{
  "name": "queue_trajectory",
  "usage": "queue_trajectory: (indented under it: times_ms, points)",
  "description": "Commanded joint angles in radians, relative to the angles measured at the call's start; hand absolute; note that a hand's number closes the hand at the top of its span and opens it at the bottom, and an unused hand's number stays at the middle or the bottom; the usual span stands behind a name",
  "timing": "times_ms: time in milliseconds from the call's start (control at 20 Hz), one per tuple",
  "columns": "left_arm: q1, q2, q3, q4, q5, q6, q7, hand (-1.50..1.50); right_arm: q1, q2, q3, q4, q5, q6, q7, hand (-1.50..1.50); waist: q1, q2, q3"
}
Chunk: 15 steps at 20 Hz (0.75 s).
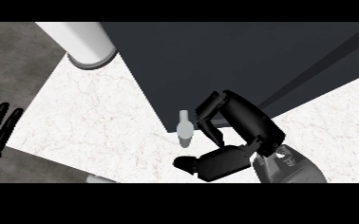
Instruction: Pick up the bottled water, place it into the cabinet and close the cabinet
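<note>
nearest me, at the view's lower right, my right forearm (pixel 288 170) comes in grey, wrist bent toward the left. my right hand (pixel 242 123) is black and spread: the thumb (pixel 210 163) lies low and points left, the fingers (pixel 214 107) reach up and curve over toward the dark cabinet (pixel 231 61). the fingers are released, curled round nothing.

the bottled water (pixel 184 129) stands on the counter (pixel 98 114) in the gap between thumb and fingers, just left of the palm. it is pale grey with a narrow neck, and its top sits just at the cabinet's lower corner. i cannot tell whether any finger touches it.

counter surface: white marble with faint reddish veins, lit bright. its left edge runs diagonally; beyond that edge lies mottled grey floor (pixel 24 47).

at the far left edge my left hand (pixel 8 121) shows only as straight black fingers, open and at rest.

farther up, the cabinet fills the upper middle and right as a broad dark slab, with a darker band (pixel 316 71) running diagonally along its right side. farthest, upper left, a white cylindrical column (pixel 80 42) with a grey rim stands on the counter beside the cabinet.
</note>
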Motion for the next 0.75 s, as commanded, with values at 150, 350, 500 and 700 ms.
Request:
queue_trajectory:
  times_ms: [150,350,500,700]
  points:
    - [0.016,0.000,0.013,0.012,0.011,-0.024,-0.005,-1.50,-0.311,0.048,-0.120,0.290,0.030,-0.237,0.027,1.50,-0.005,-0.006,0.005]
    - [0.010,-0.004,0.016,0.013,0.015,-0.030,-0.006,-1.50,-0.460,0.049,-0.183,0.441,-0.013,-0.362,0.012,-1.50,-0.017,-0.004,0.007]
    - [0.015,-0.010,0.023,0.040,0.015,-0.041,-0.014,-1.50,-0.500,0.049,-0.191,0.492,-0.068,-0.440,0.016,-1.50,-0.030,-0.006,0.007]
    - [0.026,-0.011,0.027,0.030,0.021,-0.047,-0.014,-1.50,-0.532,0.049,-0.179,0.563,-0.094,-0.466,-0.020,-1.50,-0.029,-0.002,0.008]
